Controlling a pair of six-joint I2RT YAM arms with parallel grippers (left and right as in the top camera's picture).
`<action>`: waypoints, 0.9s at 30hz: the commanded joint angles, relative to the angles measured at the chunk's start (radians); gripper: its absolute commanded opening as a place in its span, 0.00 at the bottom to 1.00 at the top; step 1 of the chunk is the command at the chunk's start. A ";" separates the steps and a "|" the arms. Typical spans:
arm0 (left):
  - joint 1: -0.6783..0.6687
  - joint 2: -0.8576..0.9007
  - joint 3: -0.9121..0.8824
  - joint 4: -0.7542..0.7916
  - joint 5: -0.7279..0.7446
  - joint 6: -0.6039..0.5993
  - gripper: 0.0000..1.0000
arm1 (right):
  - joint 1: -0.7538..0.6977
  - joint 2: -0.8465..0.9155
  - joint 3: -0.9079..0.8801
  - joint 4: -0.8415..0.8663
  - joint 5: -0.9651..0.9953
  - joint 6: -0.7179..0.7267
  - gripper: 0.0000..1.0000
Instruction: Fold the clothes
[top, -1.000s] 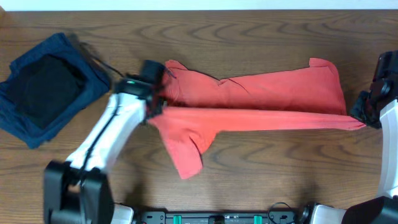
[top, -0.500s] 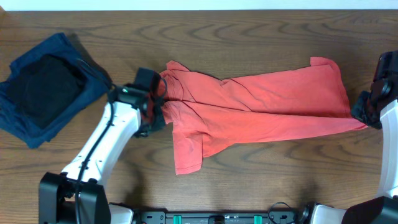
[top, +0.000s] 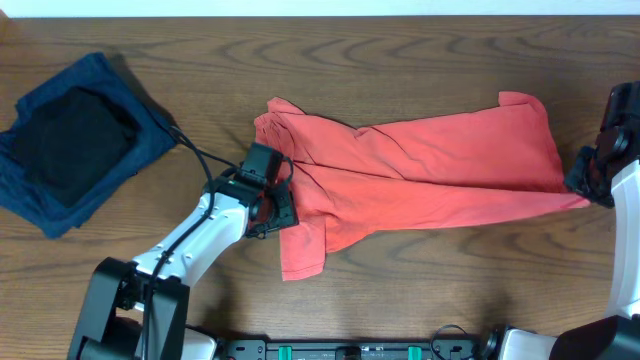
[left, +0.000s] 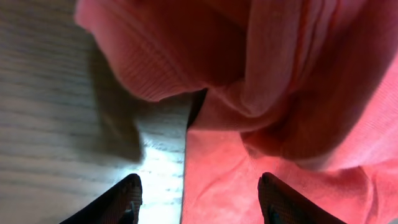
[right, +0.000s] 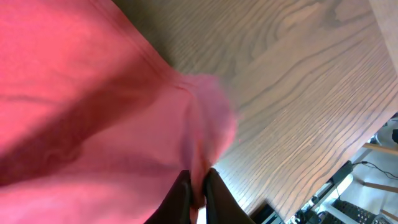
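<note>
The clothes, a coral-red T-shirt (top: 420, 170), lie stretched left to right across the table, folded lengthwise, with a sleeve sticking out toward the front left. My left gripper (top: 278, 205) hovers over the shirt's left edge. In the left wrist view it (left: 200, 190) stands open, one fingertip over bare wood and the other over the red cloth (left: 280, 93), with nothing between them. My right gripper (top: 585, 185) is at the far right, shut on the shirt's front right corner. The right wrist view shows the fingers (right: 198, 186) pinching a bunched fold of the fabric (right: 81, 93).
A folded navy-blue garment (top: 150, 140) with a black garment (top: 70, 140) on top lies at the back left. A black cable (top: 195, 155) runs from near it to the left arm. Bare wood lies in front of the shirt.
My left gripper has opened and let go of the shirt's left end, then moved right and toward the front. The released cloth has dropped into rumpled folds. The right gripper has stayed put.
</note>
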 joint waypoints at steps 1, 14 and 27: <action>-0.007 0.031 -0.015 0.041 0.010 0.002 0.61 | -0.008 -0.008 0.000 0.000 0.021 0.016 0.08; -0.009 0.141 -0.017 0.111 0.088 0.004 0.42 | -0.008 -0.008 0.000 0.000 0.021 0.016 0.09; -0.008 0.141 -0.017 0.101 0.084 0.078 0.06 | -0.009 -0.008 -0.010 -0.058 0.020 0.049 0.23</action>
